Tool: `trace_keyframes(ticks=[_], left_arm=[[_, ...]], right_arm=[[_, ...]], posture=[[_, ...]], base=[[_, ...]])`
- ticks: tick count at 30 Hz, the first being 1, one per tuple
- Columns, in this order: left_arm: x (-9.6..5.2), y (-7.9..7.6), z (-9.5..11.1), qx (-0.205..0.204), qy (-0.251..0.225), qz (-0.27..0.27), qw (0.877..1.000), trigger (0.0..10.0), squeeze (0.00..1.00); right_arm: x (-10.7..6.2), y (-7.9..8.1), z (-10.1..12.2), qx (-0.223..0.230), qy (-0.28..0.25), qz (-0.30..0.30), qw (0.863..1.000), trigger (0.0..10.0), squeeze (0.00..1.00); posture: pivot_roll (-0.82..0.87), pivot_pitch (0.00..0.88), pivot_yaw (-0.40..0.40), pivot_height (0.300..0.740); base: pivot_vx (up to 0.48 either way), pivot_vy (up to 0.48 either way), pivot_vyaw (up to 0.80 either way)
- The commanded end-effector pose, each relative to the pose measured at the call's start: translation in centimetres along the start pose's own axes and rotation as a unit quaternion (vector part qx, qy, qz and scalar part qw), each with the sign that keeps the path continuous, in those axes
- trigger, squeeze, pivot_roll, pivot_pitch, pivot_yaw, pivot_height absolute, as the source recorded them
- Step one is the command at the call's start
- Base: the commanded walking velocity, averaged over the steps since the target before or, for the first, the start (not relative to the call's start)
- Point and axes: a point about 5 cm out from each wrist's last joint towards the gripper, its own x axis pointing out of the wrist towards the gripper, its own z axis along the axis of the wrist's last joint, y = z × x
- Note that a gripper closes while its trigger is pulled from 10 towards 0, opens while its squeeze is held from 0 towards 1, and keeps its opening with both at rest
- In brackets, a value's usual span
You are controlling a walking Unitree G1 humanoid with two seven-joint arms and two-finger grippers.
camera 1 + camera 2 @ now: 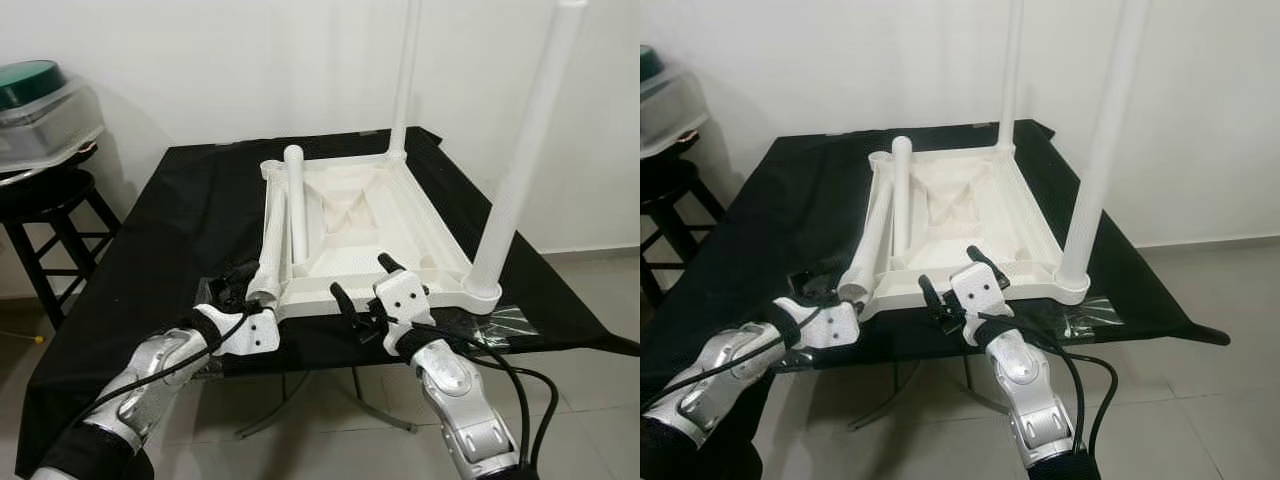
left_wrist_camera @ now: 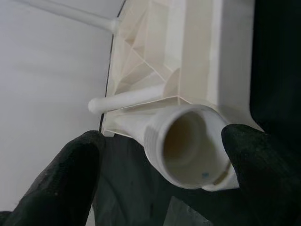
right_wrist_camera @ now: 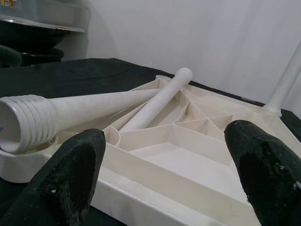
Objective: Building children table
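A white plastic children's tabletop (image 1: pixel 365 215) lies upside down on a work table draped in black cloth (image 1: pixel 165 250), its ribbed underside facing up; two white legs stand upright in its right-hand corners, the near leg (image 1: pixel 520 165) at the front right corner and the far leg (image 1: pixel 403 75) at the back right corner; two loose legs rest at the left side, one lying leg (image 1: pixel 272 235) stretched along the left edge with its threaded end (image 2: pixel 186 146) poking past the front left corner, the other leaning leg (image 1: pixel 296 200) propped inside the tray beside it; the left gripper (image 1: pixel 240 290) sits at that front left corner with its black fingers (image 2: pixel 70 174) spread wide on either side of the threaded end, not closed on it; the right gripper (image 1: pixel 362 282) hovers at the middle of the front edge, its fingers (image 3: pixel 263 174) also spread apart and holding nothing; a black stool (image 1: pixel 50 205) stands to the left with a grey container with a green lid (image 1: pixel 40 105) on top; grey floor tiles (image 1: pixel 600 290) and a white wall (image 1: pixel 200 60) surround the scene.
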Motion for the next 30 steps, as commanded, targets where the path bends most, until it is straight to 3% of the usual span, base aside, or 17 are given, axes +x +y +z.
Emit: trace_keyframes(ticks=[1, 8, 18, 30], left_arm=[[-0.2, 0.3, -0.6, 0.02, 0.01, -0.006, 1.0, 10.0, 0.0], [0.0, 0.6, -1.3, 0.026, 0.023, 0.007, 0.999, 10.0, 0.0], [1.7, 1.2, -0.9, -0.007, 0.051, 0.063, 0.997, 10.0, 0.0], [3.3, 0.7, -1.2, -0.022, 0.094, 0.061, 0.993, 10.0, 0.0]], right_arm=[[-0.2, 0.3, -0.1, 0.009, 0.005, 0.004, 1.0, 10.0, 0.0], [-0.3, 0.3, -0.2, 0.01, 0.008, 0.006, 1.0, 10.0, 0.0], [-0.3, 0.4, -0.2, 0.01, 0.011, 0.007, 1.0, 10.0, 0.0], [-0.3, 0.3, -0.2, 0.009, 0.014, 0.006, 1.0, 10.0, 0.0]], posture=[[-0.07, 0.029, 0.048, 0.74], [-0.07, 0.028, 0.051, 0.74], [-0.09, 0.032, 0.055, 0.74], [-0.1, 0.038, 0.055, 0.74]], base=[[0.0, 0.0, 0.0], [0.0, 0.0, 0.0], [0.0, 0.0, 0.0], [0.0, 0.0, 0.0]])
